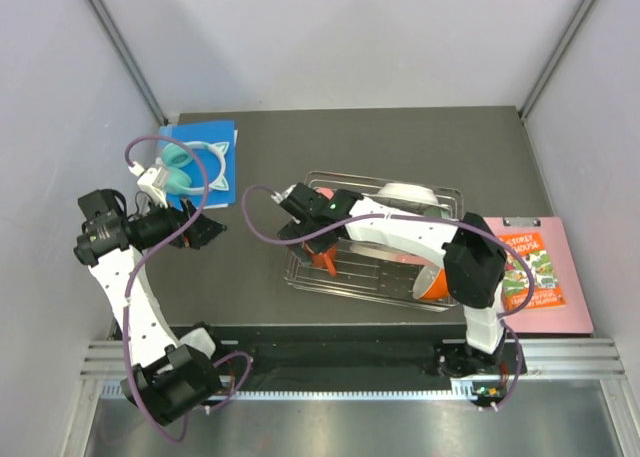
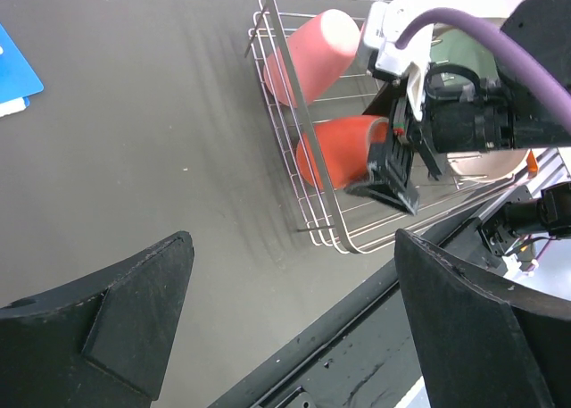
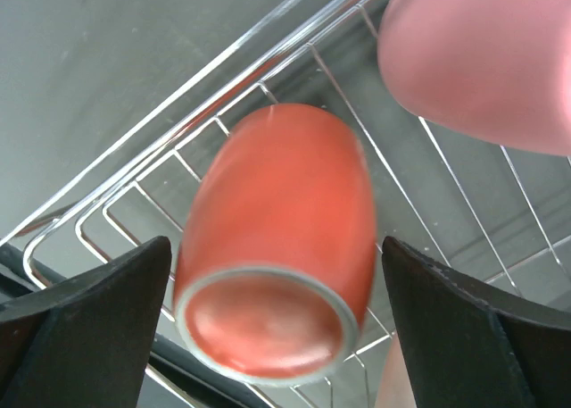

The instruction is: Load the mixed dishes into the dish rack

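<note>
Finishing with the orange mug (image 2: pixel 335 149), you are keeping the right claw (image 3: pixel 277 256) spread around it as it is lying sideways in the dish rack (image 1: pixel 370 270), just beside the pink cup (image 3: pixel 482 60). Next, I judge, you are needing a straight lift clear without nudging it. The left claw (image 2: pixel 293 247) is hanging apart, empty, over the desk (image 2: pixel 134 113). Showing racked: one mug, one cup, one orange bowl (image 1: pixel 432 282), one white plate (image 1: pixel 405 192).

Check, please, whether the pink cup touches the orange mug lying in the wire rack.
Apart: the right wrist view shows rack bars between pink cup and orange mug.
</note>
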